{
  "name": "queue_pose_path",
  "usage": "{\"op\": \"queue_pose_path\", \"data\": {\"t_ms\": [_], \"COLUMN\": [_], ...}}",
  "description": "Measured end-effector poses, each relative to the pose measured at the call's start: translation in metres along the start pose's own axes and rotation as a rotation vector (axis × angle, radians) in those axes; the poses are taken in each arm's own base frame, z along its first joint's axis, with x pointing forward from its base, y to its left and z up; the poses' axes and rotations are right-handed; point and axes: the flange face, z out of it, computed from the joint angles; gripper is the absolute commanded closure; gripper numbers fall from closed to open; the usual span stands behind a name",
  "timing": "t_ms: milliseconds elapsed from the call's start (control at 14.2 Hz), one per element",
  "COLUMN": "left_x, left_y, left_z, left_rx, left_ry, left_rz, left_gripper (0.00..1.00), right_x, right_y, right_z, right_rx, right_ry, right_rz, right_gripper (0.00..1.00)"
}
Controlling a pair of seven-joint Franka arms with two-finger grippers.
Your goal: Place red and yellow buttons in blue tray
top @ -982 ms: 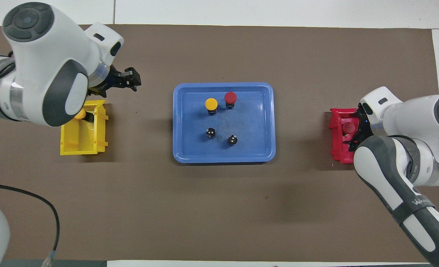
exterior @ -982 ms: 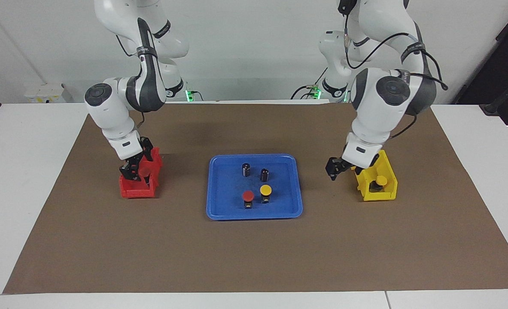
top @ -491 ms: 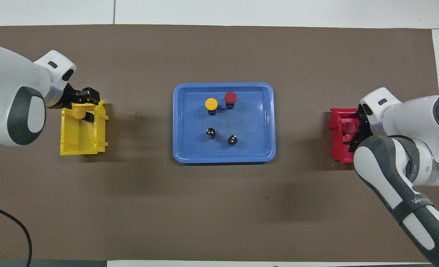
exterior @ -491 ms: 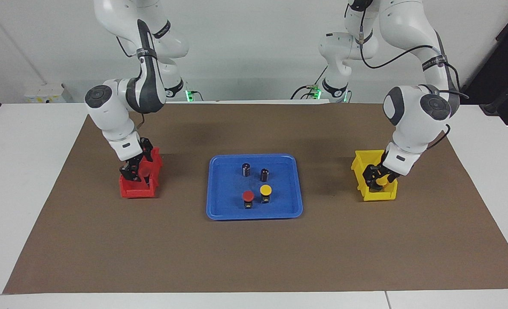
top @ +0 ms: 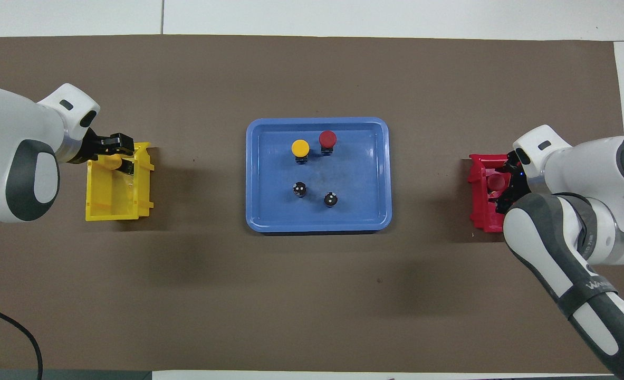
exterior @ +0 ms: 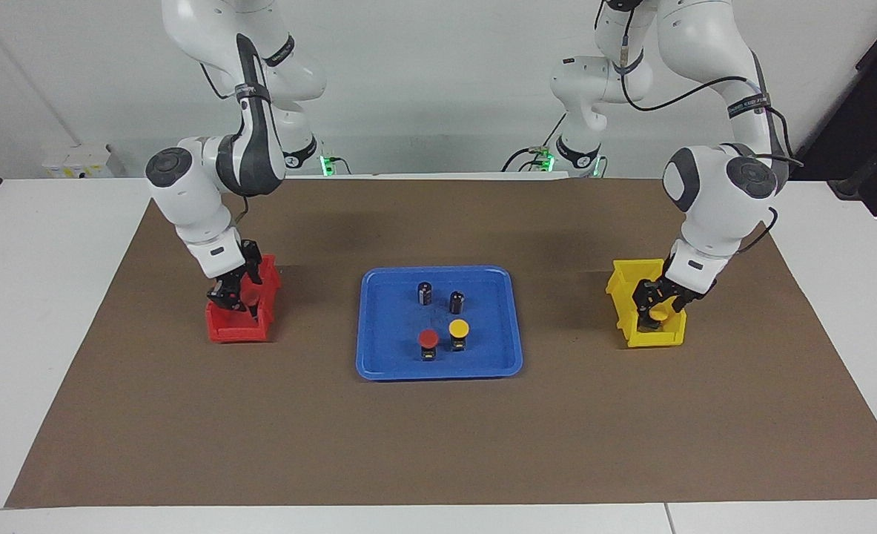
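Yellow button [exterior: 658, 311] directly beneath left end effector [exterior: 657, 302]; red button [exterior: 249, 298] beneath right end effector [exterior: 233, 294]. Grips: both open, holding nothing.

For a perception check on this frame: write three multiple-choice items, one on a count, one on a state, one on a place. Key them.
1. Capped buttons in the tray:
A. one
B. two
C. four

2. The two dark cylinders in the tray:
A. stand upright
B. lie on their sides
C. are stacked

3. The left end effector is:
A. over the tray
B. down in the yellow bin
C. over the cylinders

Key:
1 B, one red cap and one yellow cap sit side by side in the tray.
2 A, the facing view shows both on end, apart from each other.
3 B, both views show it at the bin, at that bin's own button.
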Motion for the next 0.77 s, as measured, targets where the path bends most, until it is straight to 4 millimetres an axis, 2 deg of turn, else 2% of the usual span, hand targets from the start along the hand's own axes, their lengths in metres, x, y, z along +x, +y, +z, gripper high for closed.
{"op": "queue_pose_path", "data": {"t_ms": [281, 561, 772], "left_x": [-0.002, -0.004, -0.005], "left_y": [0.0, -0.006, -0.011], "left_z": [0.004, 0.009, 0.011], "left_rx": [0.0, 0.001, 0.002], "left_ry": [-0.002, -0.003, -0.003], "left_rz": [0.003, 0.0, -0.001], "left_gripper": [0.23, 0.25, 0.3], "right_x": [-0.001, -0.002, -0.006], "right_y": [0.0, 0.001, 0.008], "right_z": [0.0, -0.002, -0.015], "right_rx": [0.006, 0.022, 0.046], "right_ry": [0.007, 0.021, 0.021], "right_rz": [0.01, 0.028, 0.042], "right_gripper": [0.67, 0.73, 0.74]}}
